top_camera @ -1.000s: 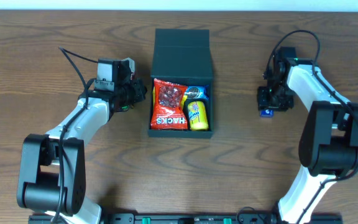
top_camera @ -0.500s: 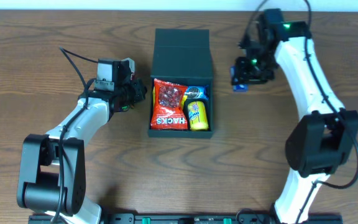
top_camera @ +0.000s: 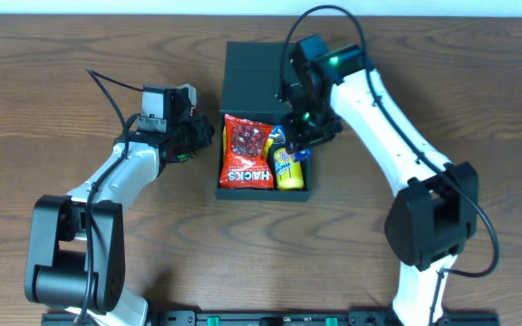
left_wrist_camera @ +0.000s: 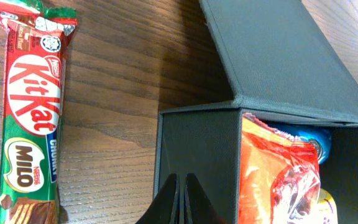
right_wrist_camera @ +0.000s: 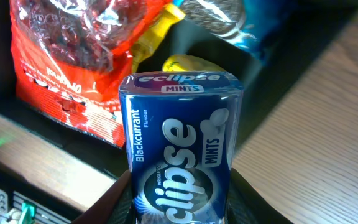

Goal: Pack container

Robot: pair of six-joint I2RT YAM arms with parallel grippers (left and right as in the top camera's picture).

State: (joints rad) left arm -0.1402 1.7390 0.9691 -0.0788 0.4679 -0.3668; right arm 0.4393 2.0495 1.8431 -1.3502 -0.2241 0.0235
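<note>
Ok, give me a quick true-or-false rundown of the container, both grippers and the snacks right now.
1. The right gripper holds a blue Eclipse mints pack. True.
2. The container has its lid shut. False: the flap stands open.
3. The left gripper is wide open. False: its jaws are shut.
4. A red packet lies in the container. True.
5. The KitKat bar is packed in the container. False: it lies on the table beside it.
</note>
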